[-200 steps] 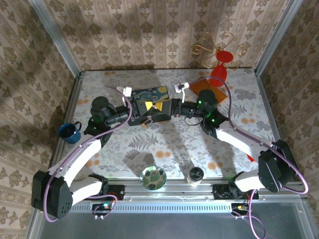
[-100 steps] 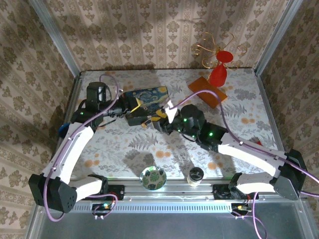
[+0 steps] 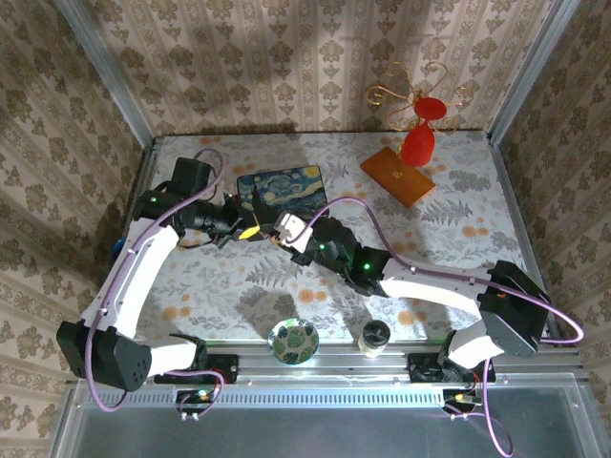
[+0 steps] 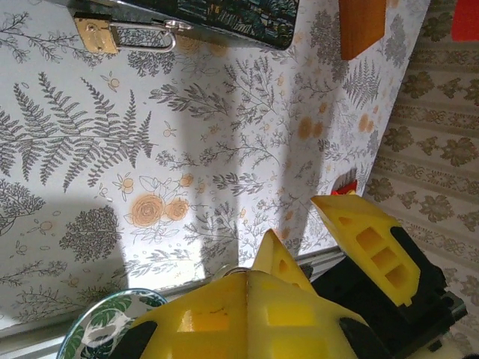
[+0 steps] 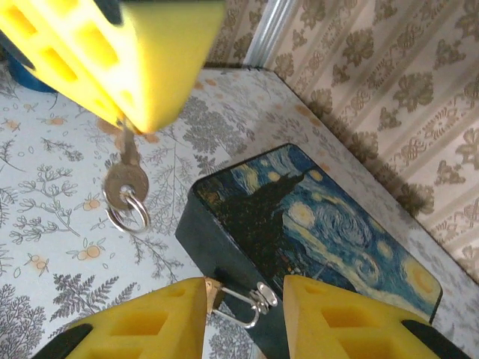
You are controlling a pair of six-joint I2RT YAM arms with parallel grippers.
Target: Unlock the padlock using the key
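The left gripper (image 4: 247, 292), clamped on the key (image 5: 126, 168) apparently by its blade, sits just left of the padlock (image 4: 93, 34), which lies lengthwise along the starry box's (image 5: 314, 217) front edge, beyond the spread-apart right gripper (image 5: 245, 299).

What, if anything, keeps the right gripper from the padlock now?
Likely nothing. The right gripper is open and the padlock, hanging on the painted box, sits in line between its fingers. The left gripper, holding the key, is off to one side.

The top camera looks down from above and behind; both wrist cameras sit low and close, sharing the starry box (image 5: 314, 217).
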